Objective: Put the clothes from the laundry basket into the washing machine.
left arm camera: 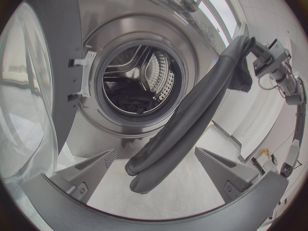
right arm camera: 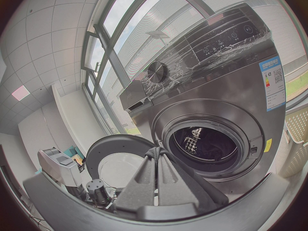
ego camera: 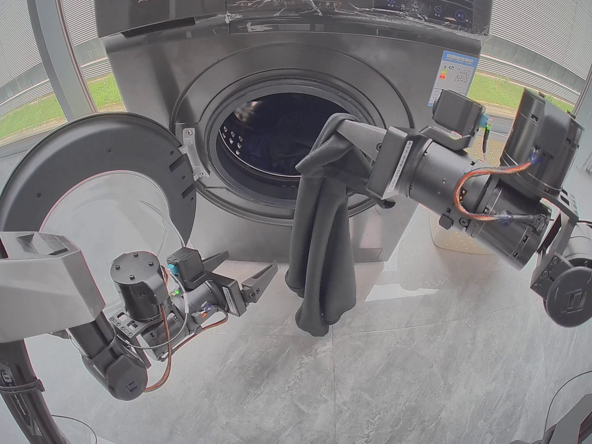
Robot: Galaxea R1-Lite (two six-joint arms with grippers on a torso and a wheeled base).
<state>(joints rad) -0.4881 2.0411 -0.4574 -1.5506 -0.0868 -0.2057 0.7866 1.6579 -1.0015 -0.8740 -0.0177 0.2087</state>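
Fingers (right arm camera: 141,180) on my right gripper (right arm camera: 157,154) pinch the garment's (ego camera: 320,235) top; left gripper (ego camera: 250,260) spread, moving. Tail hangs low, so I'd lift, then push deep into drum (ego camera: 271,137) before letting go.

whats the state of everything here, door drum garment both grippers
door: swung fully open
drum: holds dark clothes
dark garment: hanging from the right gripper, outside the opening
right gripper: shut on dark garment
left gripper: open, empty
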